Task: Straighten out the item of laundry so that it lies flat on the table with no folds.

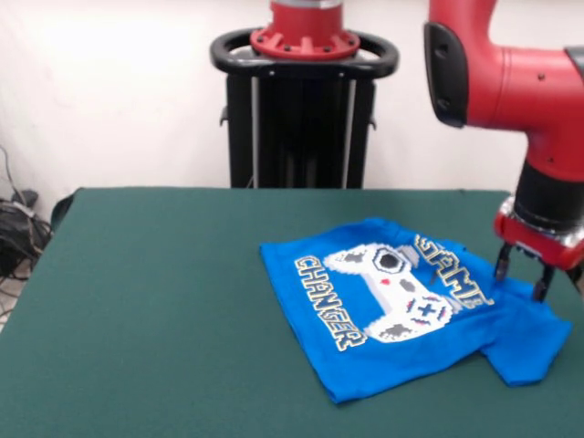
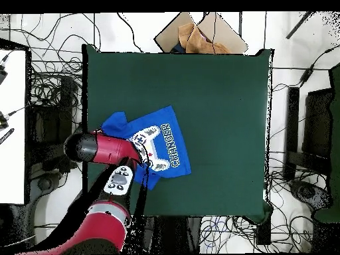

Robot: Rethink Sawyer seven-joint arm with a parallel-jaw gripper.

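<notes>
The blue T-shirt [image 1: 401, 310] lies nearest, print side up on the green worktop [image 1: 155, 301], towards the right of the front view and skewed, its hem corner pointing at the camera. The controller print [image 1: 394, 290] and "GAME CHANGER" lettering read mostly flat, though one sleeve [image 1: 529, 342] juts out at the right with creases beside it. The gripper [image 1: 523, 274] hangs over that sleeve's upper edge, its two dark fingers parted a little, tips at or just above the cloth; whether any fabric is pinched seems unclear. From overhead the arm [image 2: 106, 147] covers that side of the shirt.
</notes>
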